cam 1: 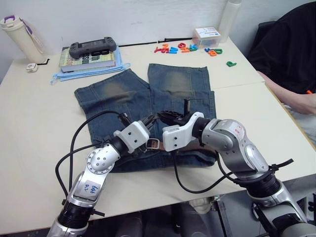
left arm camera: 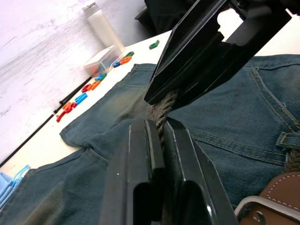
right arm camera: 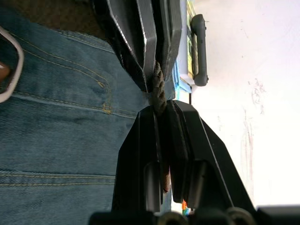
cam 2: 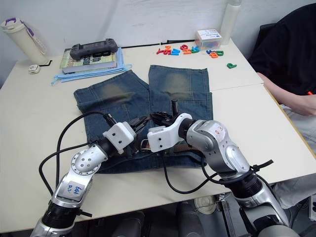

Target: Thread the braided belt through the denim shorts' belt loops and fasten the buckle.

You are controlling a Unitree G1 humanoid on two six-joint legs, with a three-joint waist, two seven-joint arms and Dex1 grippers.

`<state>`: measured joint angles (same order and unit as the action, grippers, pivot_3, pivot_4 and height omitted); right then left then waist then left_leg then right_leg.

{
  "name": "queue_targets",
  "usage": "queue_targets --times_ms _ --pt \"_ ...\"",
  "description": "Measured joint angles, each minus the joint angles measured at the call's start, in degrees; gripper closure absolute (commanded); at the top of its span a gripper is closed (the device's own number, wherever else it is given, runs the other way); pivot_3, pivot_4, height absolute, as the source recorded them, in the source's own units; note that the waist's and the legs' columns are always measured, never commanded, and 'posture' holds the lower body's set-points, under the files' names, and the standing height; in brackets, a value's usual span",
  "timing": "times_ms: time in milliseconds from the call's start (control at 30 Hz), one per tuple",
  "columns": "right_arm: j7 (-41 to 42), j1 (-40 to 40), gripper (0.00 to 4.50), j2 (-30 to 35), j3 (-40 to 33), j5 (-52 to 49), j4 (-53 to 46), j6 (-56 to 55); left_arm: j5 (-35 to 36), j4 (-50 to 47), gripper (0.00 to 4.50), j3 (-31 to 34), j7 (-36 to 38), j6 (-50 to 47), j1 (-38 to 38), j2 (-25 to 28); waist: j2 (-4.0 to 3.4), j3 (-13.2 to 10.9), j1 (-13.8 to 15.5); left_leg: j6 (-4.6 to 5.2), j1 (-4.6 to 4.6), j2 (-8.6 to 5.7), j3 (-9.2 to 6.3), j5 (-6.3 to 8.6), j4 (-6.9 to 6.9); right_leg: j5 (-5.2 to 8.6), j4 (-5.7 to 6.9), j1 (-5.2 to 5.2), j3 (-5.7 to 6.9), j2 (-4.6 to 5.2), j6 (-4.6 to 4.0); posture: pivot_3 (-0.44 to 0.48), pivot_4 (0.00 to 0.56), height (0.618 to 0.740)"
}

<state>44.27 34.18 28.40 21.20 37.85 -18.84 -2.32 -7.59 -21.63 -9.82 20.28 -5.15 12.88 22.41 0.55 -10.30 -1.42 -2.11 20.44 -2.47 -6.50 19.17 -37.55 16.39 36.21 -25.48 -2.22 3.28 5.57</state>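
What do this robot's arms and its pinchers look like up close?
Both arms are silver-grey metal with rounded joints and black cuffs. Each wrist carries a white block, and black cables loop off both. The left arm bears a white label with blue handwriting; the right arm has small red markings. The left gripper and right gripper have flat black fingers.

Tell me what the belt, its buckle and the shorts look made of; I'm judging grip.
Braided belt: woven brown cord, rough plaited texture, possibly fabric or leather. Buckle: shiny silvery frame, likely metal, on a stitched tan tab that looks like leather. Denim shorts: faded blue denim, yellow stitching.
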Motion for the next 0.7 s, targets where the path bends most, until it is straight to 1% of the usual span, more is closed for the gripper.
queue_targets --times_ms 400,467,533,567,600,633,667,700 --pt "-0.05 -0.13 4.5 -0.84 0.05 0.37 0.0 0.32 -0.05 0.03 4.47 0.36 1.01 -0.48 0.27 -0.03 0.0 0.0 0.0 0.0 0.0 0.0 0.0 0.0 -0.06 0.0 0.06 0.0 0.0 0.0 0.0 0.0 0.15 0.714" --pt "-0.14 -0.35 3.58 -1.45 0.02 0.21 -0.04 1.16 -0.04 0.07 4.5 0.45 1.01 -0.54 0.27 -0.07 0.0 0.0 -0.01 0.01 0.0 0.0 0.01 0.01 -0.08 0.0 0.09 0.0 0.0 0.0 0.0 0.0 0.15 0.714" --pt "-0.66 -0.9 2.87 -2.71 -0.88 -0.53 -0.61 2.28 0.04 0.22 4.5 0.54 0.99 -0.94 0.23 -0.38 0.0 0.0 -0.01 0.01 0.0 -0.01 0.01 0.01 -0.1 0.0 0.13 0.0 -0.01 0.0 0.0 0.0 0.15 0.714" --pt "-0.67 -1.03 2.38 -3.37 -1.1 -0.9 -1.31 2.81 0.15 0.23 4.5 0.76 0.85 -1.25 0.21 -0.95 0.0 0.0 -0.03 0.01 0.0 0.0 0.01 0.01 -0.1 0.0 0.14 -0.01 -0.02 0.0 0.0 0.0 0.15 0.714" --pt "-0.85 -1.05 1.75 -3.91 -1.63 -1.34 -1.7 3.71 0.28 0.23 4.5 1.02 0.73 -1.46 0.15 -1.35 0.0 0.0 -0.01 0.01 0.0 -0.01 0.01 0.01 -0.13 0.0 0.17 -0.01 -0.01 0.0 0.0 0.0 0.15 0.714" --pt "-0.92 -1.05 1.3 -4.32 -1.85 -1.62 -2.12 4.36 0.38 0.23 4.5 1.12 0.7 -1.73 0.01 -1.37 0.01 0.01 0.0 0.01 0.0 -0.01 0.01 0.01 -0.16 0.0 0.19 -0.01 -0.01 0.0 0.0 0.0 0.15 0.714" --pt "-0.95 -1.12 0.94 -4.92 -2.07 -2.32 -2.84 5.57 0.53 0.25 4.5 1.47 0.69 -2.01 -0.32 -1.45 0.01 0.01 -0.04 0.01 0.0 -0.01 0.01 0.01 -0.17 0.0 0.21 -0.01 -0.02 0.0 0.0 0.0 0.15 0.714" --pt "-0.9 -1.24 0.41 -5.17 -2.44 -2.77 -3.45 6.48 0.58 0.25 4.5 1.86 0.65 -2.24 -0.61 -1.5 0.01 0.01 -0.03 0.01 0.0 -0.01 0.01 0.01 -0.19 0.0 0.23 -0.01 -0.01 0.0 0.0 0.0 0.15 0.714"
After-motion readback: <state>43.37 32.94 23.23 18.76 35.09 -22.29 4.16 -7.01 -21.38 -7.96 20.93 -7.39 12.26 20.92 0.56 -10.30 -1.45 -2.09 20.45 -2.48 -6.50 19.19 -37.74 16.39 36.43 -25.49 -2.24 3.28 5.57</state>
